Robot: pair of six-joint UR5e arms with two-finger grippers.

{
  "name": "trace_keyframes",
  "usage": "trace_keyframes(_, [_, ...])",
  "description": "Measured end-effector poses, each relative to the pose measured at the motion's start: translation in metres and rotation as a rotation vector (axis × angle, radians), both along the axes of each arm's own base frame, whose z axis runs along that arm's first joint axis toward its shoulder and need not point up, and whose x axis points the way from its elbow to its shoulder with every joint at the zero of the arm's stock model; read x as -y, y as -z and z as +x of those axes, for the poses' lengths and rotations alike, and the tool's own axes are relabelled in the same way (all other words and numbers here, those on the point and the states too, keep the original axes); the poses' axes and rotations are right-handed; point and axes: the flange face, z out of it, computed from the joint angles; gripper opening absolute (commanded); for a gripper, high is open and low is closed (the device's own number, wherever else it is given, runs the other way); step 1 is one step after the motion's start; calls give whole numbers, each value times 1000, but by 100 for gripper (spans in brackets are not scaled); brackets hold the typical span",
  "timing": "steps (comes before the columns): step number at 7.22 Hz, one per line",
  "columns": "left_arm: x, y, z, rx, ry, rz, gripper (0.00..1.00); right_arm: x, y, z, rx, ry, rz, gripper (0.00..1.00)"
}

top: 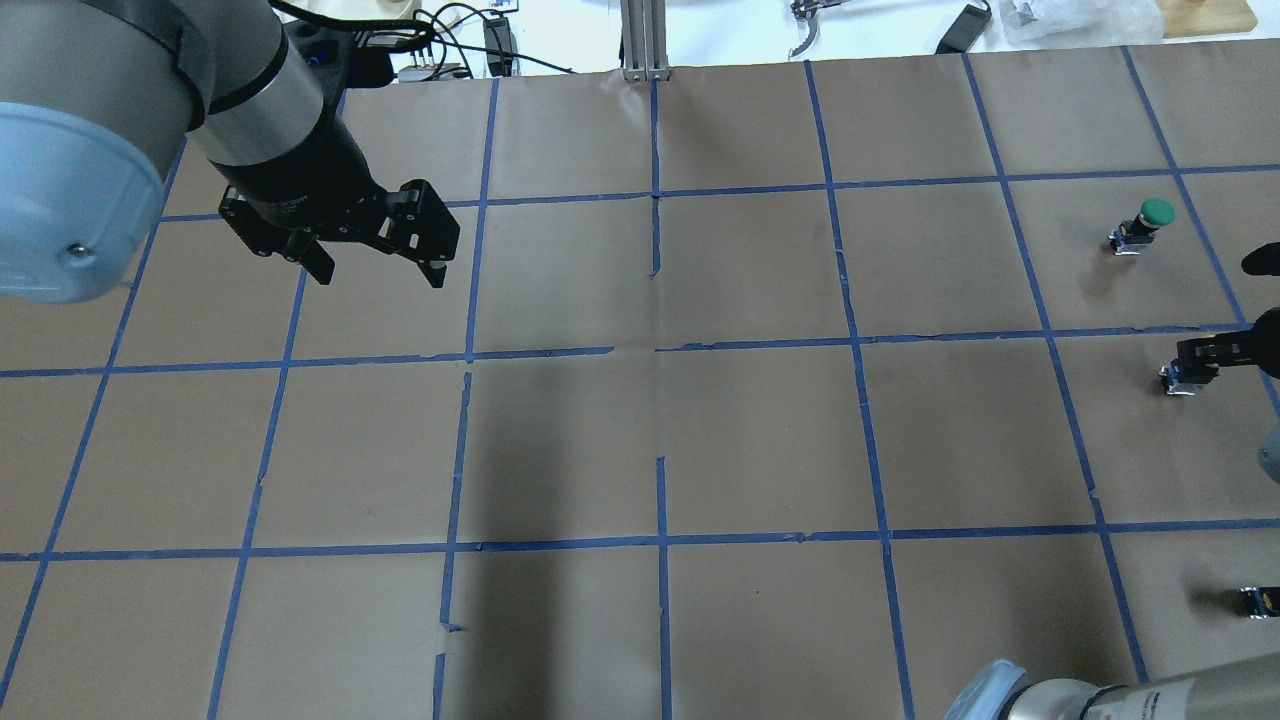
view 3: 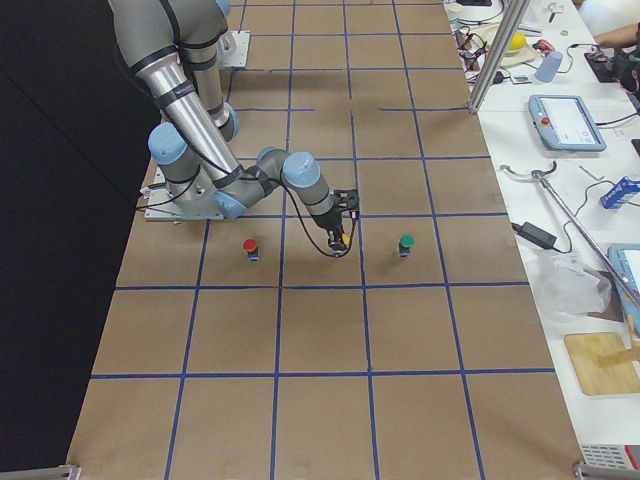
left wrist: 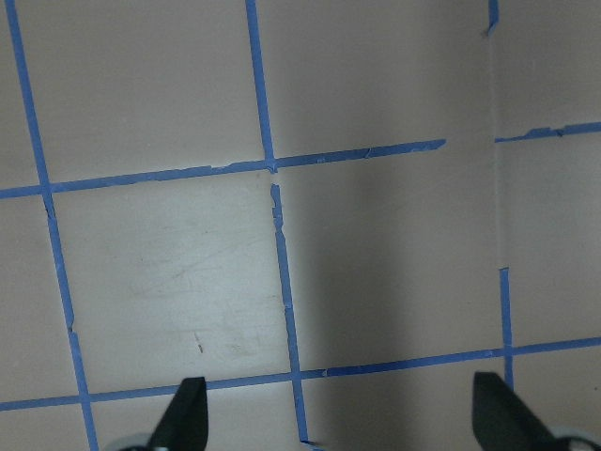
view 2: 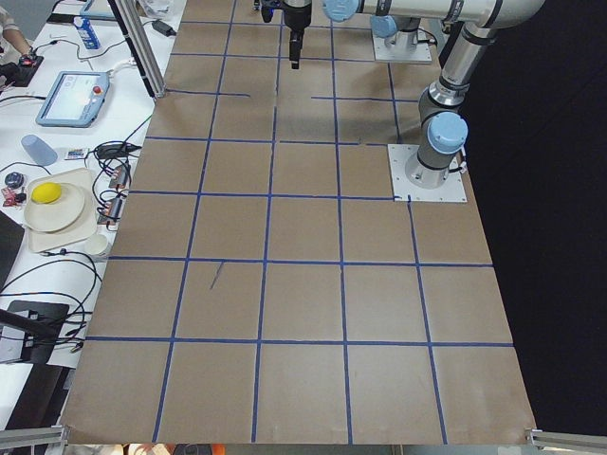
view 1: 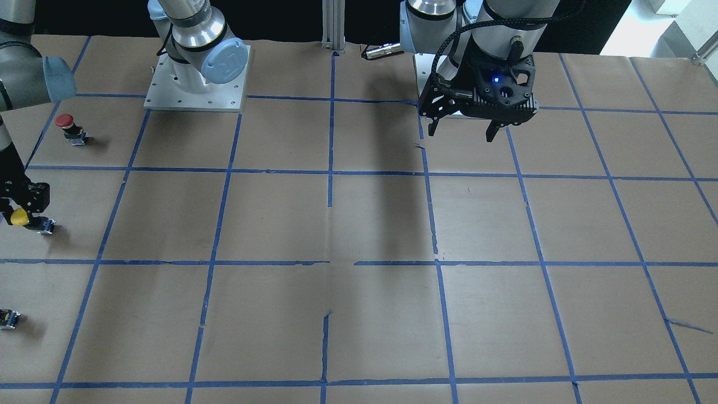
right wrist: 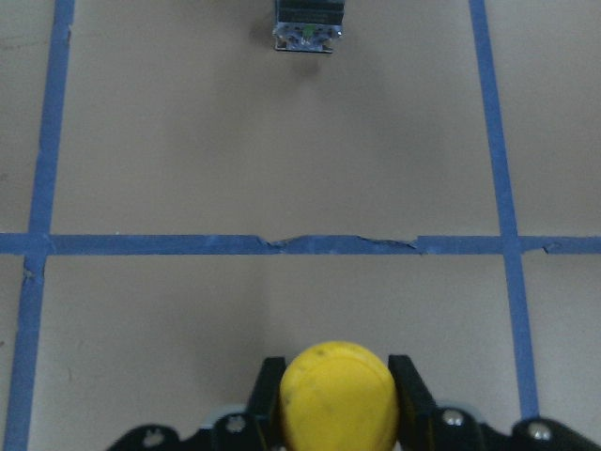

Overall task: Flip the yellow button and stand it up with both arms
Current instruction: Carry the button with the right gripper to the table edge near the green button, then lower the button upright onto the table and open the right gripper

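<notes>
yellow button (view 1: 19,217) is pinched by the right gripper (right wrist: 338,385), the placing step; the open left gripper (top: 380,272) is likely needed for regrasping.

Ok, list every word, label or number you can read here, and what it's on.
Nothing reads clearly.
On the light-blue joint cap: an embossed mark, too faint to read.
On the tablet screen: too small to read.
On the blue-and-white carton: print blurred.
On the yellow button: no marking shows.
</notes>
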Motion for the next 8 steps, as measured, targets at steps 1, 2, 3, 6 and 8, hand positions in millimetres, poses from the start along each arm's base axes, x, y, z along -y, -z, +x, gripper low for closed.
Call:
trace_keyframes(1, [0,0,0,0,0,0,100,-3,2,-3,8,10,4,86])
trace_keyframes(2, [0,0,0,0,-1,0,100,-6,5,-2,14,13,6,99])
trace_keyframes(3, [0,0,0,0,-1,0,100,-7,5,-1,15,13,6,100])
trace_keyframes(6, [0,0,0,0,0,1,100,-9,-13,1,-18,13,-12,100])
trace_keyframes(8, [0,0,0,1,-1,0,100,-9,-38,9,-25,5,-16,100])
